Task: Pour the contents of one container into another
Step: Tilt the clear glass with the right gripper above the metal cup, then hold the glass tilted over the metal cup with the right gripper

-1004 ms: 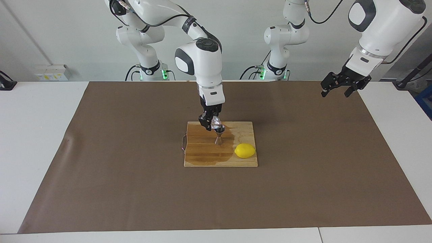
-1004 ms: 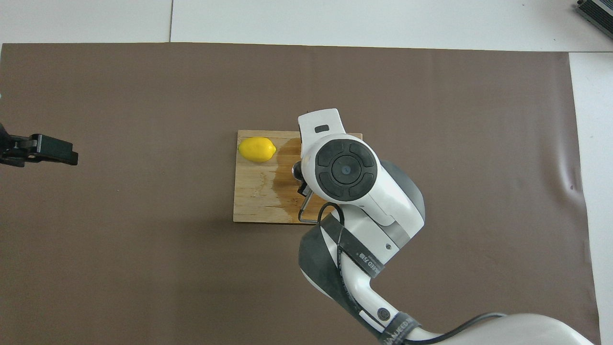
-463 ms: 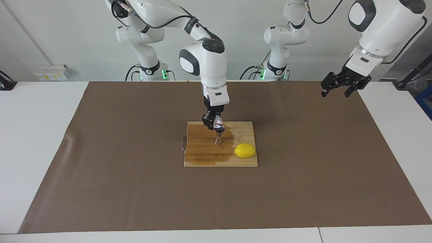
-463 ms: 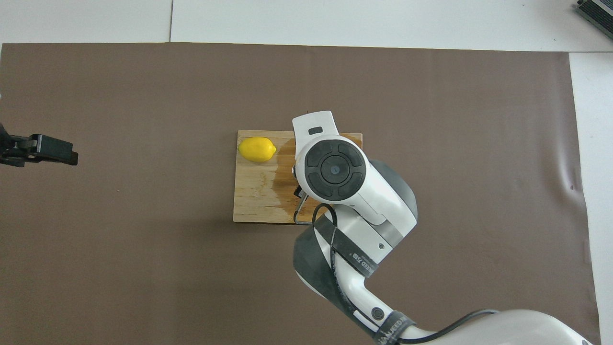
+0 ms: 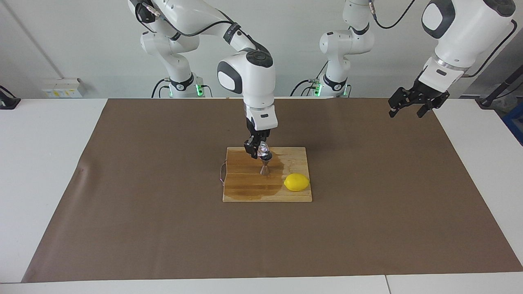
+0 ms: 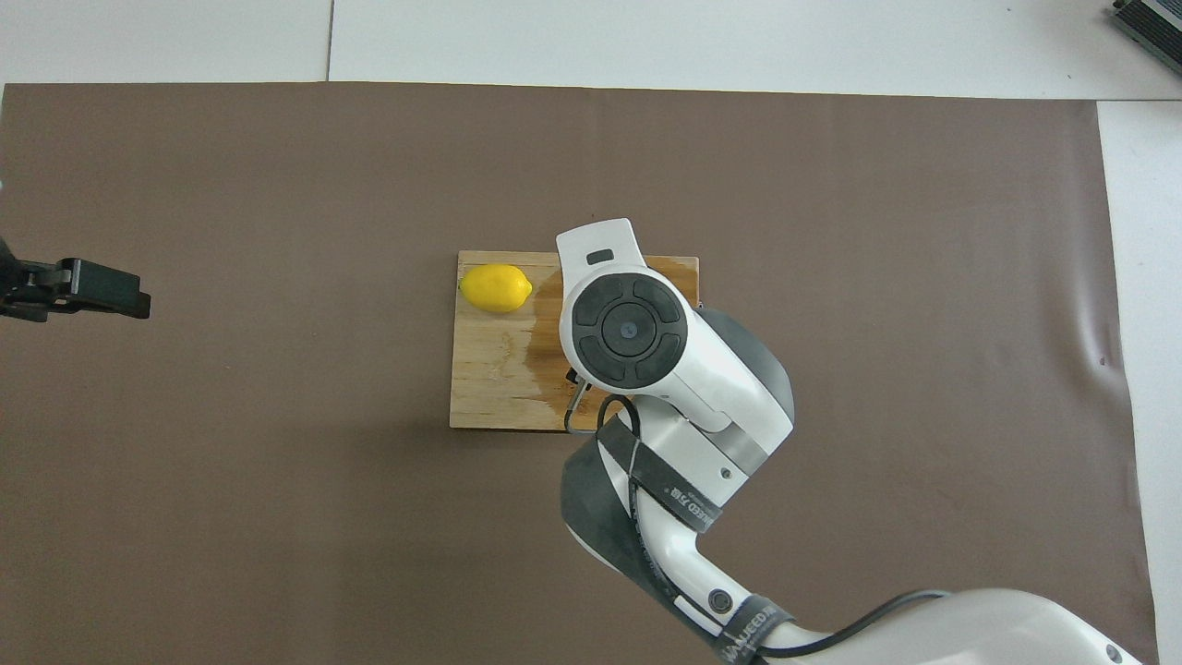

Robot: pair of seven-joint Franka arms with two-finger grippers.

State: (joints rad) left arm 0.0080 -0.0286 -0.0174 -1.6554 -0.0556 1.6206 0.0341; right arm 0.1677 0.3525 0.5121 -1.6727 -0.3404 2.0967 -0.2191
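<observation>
My right gripper (image 5: pixel 259 152) is shut on the small clear glass cup (image 5: pixel 264 149), which it holds tilted just above the silver hourglass jigger (image 5: pixel 265 168). The jigger stands upright on the wooden board (image 5: pixel 294 154), in a dark wet patch (image 5: pixel 251 185). In the overhead view the right arm's wrist hides both cup and jigger. My left gripper (image 5: pixel 405 111) (image 6: pixel 111 292) waits open and empty in the air over the mat near the left arm's end of the table.
A yellow lemon (image 5: pixel 296 182) (image 6: pixel 496 287) lies on the board (image 6: pixel 489 369), beside the jigger toward the left arm's end. A thin wire loop (image 5: pixel 222 172) sticks out from the board's edge. A brown mat (image 5: pixel 143 204) covers the table.
The right arm's wrist has swung a little toward the left arm's end, with the cup staying over the jigger. The left arm has not moved.
</observation>
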